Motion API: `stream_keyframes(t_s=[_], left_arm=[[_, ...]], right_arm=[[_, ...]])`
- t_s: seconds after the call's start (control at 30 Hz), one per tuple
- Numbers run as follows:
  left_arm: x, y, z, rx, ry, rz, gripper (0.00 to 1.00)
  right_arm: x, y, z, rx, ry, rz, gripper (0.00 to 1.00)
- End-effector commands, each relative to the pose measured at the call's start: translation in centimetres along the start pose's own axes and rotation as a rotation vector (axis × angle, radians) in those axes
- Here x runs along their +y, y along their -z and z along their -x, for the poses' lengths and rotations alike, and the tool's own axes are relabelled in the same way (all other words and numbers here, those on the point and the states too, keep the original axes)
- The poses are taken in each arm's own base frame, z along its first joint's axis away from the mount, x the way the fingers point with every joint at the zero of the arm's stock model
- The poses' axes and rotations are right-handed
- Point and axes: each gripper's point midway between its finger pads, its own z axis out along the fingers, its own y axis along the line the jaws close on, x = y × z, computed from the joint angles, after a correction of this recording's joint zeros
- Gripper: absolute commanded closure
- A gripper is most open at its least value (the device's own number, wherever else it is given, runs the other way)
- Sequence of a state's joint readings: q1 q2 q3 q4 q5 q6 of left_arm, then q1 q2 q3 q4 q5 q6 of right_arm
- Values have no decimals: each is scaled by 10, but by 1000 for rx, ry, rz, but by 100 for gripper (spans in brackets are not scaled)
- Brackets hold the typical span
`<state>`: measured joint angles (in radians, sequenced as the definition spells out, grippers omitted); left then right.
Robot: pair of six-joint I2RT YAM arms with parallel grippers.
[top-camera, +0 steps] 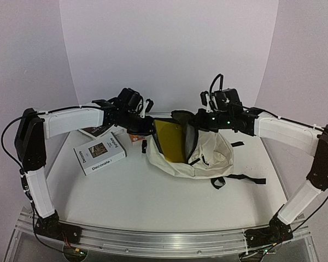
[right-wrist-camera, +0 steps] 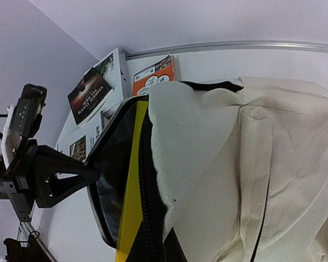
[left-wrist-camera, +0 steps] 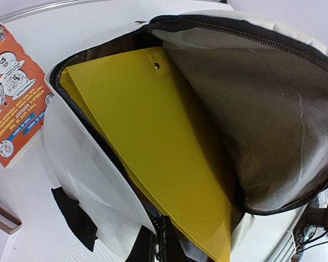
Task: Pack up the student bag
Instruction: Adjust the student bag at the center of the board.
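Work cell from above: you look down on a white table point(top-camera: 153, 202) whose near edge carries a ribbed aluminium rail point(top-camera: 153, 240). Behind it you see a plain white backdrop point(top-camera: 169, 54) that stands upright at the table's straight back edge, flanked by a left side panel point(top-camera: 22, 54) and a right side panel point(top-camera: 311, 54) of pale lilac-grey. The light you work under is even and diffuse, casting only soft shadows on the table.
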<state>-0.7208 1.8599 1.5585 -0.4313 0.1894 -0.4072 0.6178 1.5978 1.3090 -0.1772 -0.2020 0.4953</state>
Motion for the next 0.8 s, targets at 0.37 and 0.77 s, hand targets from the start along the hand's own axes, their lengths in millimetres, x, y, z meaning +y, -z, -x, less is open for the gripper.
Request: stream_keyframes(t_s=[0.37, 0.77], left_arm=[[38, -2, -27, 59, 219, -40, 100], [-16, 29, -42, 127, 158, -255, 94]], right_arm=[[-35, 108, 72, -427, -92, -302, 100], [-41, 68, 35, -304, -132, -243, 100]])
